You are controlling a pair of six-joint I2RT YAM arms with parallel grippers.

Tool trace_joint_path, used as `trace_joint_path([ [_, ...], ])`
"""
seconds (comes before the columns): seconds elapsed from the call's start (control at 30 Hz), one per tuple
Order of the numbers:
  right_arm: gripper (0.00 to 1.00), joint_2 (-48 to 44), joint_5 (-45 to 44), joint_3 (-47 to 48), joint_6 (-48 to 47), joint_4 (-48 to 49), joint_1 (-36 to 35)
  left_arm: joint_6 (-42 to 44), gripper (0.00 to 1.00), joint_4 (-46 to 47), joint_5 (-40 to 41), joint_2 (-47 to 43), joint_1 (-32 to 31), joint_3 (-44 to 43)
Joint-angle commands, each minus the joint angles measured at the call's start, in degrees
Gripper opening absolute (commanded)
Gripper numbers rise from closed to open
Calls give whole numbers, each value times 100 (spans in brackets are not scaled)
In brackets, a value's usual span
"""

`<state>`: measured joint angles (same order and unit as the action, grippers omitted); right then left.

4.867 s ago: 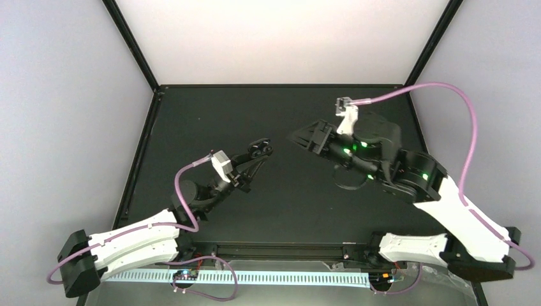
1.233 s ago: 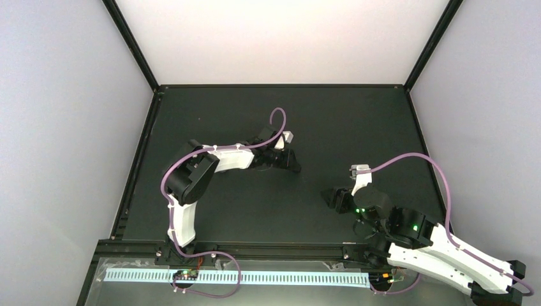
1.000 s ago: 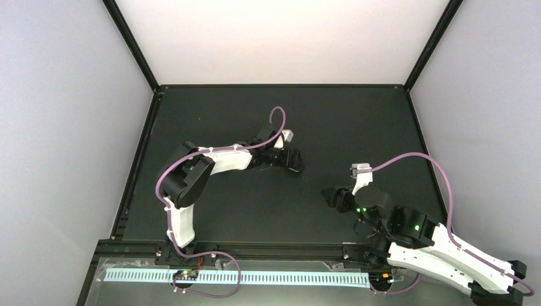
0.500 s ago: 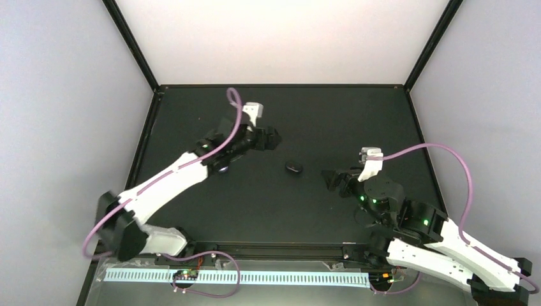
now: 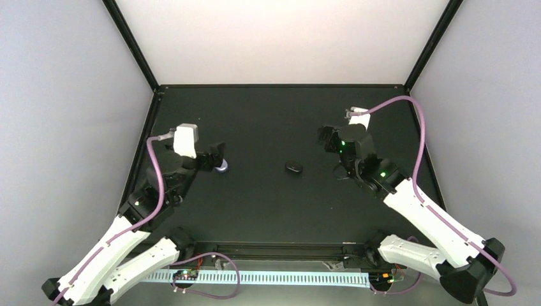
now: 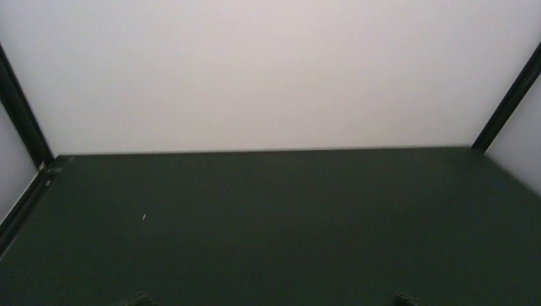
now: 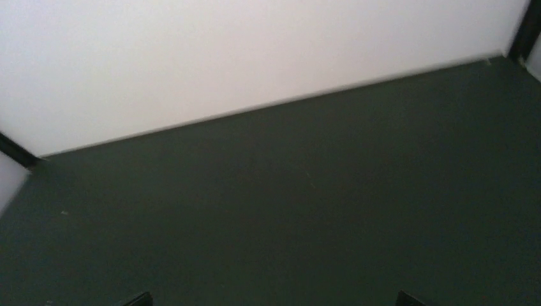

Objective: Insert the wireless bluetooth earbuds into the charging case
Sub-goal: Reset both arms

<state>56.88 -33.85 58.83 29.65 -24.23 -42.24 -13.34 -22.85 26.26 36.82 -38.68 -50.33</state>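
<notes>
The left gripper [image 5: 217, 156] and right gripper [image 5: 325, 139] are both wide open, holding nothing. A small black case [image 5: 293, 167] lies between them.

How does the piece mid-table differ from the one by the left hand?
The mid-table piece is black; the left-side piece is bluish white. The mid-table piece lies alone in the open; the left-side piece sits right beside the left hand, partly hidden by it. Both are small, rounded and resting on the table.
</notes>
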Motion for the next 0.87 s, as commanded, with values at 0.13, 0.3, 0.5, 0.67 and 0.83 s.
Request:
trace_joint_path([
  [0.13,100,-1343,541,-1573,1036,166,1105,175,99,-397,-172,14,34,503],
  [0.3,100,-2213,165,-2131,72,413,1111,169,99,-127,-429,35,27,593],
  [0.5,100,-2230,511,-1967,-499,233,1113,-6,99,505,-408,-224,27,1193],
  [0.67,100,-2161,597,-1798,-446,257,1113,-158,99,487,-185,-193,30,1159],
  [0.83,100,-2630,629,-2138,-672,622,1113,-367,99,552,108,-251,29,1190],
])
